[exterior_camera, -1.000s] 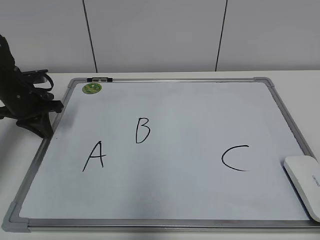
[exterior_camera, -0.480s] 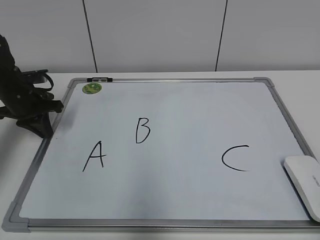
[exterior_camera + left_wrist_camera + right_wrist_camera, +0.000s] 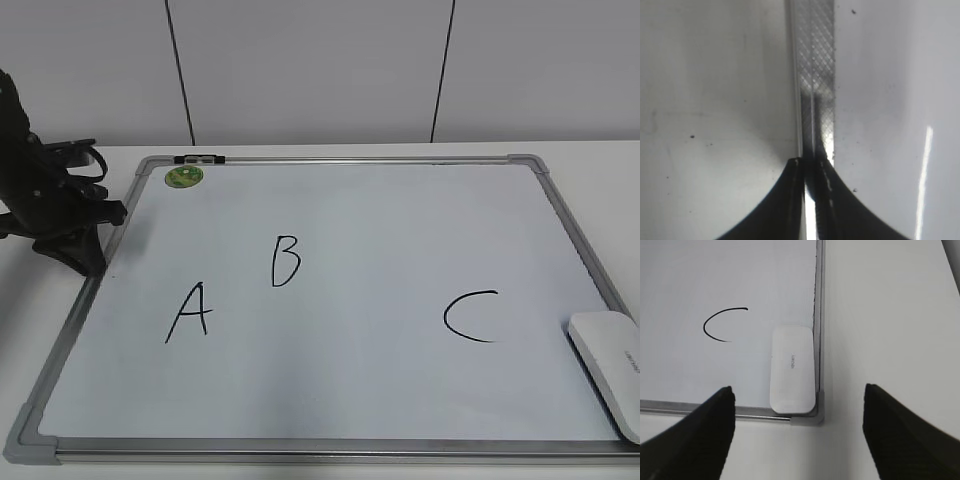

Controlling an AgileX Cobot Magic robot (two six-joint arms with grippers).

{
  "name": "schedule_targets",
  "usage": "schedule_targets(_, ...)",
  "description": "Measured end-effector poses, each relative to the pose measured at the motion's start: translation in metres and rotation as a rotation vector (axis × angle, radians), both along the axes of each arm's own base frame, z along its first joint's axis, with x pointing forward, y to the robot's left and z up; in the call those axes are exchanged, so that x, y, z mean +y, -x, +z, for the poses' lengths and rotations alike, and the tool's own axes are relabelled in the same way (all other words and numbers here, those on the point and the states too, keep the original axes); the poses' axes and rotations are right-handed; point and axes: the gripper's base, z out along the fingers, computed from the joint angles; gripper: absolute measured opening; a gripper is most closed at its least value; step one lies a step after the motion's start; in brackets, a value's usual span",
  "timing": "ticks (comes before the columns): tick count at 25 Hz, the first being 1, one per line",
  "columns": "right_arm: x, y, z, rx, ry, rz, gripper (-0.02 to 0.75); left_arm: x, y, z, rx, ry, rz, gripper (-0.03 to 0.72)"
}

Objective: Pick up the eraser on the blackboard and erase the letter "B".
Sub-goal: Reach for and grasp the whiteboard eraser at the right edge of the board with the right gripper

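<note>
Nothing of the task is done yet, judging by how things lie. The eraser [image 3: 610,371] rests flat on the blackboard [image 3: 400,220], tucked into the board's near right corner, its long side against the right frame. The letter "B" [image 3: 285,261] is whole, every stroke intact, left of the board's middle and a little toward the far edge, with the "A" [image 3: 190,313] nearer the left edge and the "C" [image 3: 470,317] toward the right, near the eraser.

The right gripper [image 3: 797,405] hangs above that near right corner, well clear of the eraser. Its fingers [image 3: 700,435] are spread wide, released, with nothing between them; in the right wrist view the eraser [image 3: 792,368] lies in the gap ahead of them, not yet touched.

The left gripper [image 3: 811,167] sits at the board's left edge, right over the grey frame strip. Its fingers [image 3: 785,200] are clenched together with only a sliver of a gap, and they grasp nothing. In the exterior view the left arm [image 3: 50,205] stands just off the far left corner, beside the green sticker [image 3: 184,177].

Everything is left: lowering onto the eraser, closing on it, carrying it across the board past the "C", and wiping out the "B" without smudging the "A".
</note>
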Motion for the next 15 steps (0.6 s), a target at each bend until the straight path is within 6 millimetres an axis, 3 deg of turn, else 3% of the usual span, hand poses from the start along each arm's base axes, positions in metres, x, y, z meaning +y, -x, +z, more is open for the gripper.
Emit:
schedule_targets(4, 0.001, -0.031, -0.007, 0.077, -0.014, 0.001, 0.590, 0.000, 0.000, 0.000, 0.000, 0.000, 0.000, 0.041)
schedule_targets(9, 0.003, -0.069, -0.033, 0.298, -0.020, 0.039, 0.664, 0.000, 0.000, 0.000, 0.000, 0.002, 0.001, 0.041)
schedule_targets(15, 0.005, -0.109, -0.069, 0.467, -0.028, 0.078, 0.672, 0.000, 0.000, 0.000, 0.000, 0.004, 0.002, 0.041)
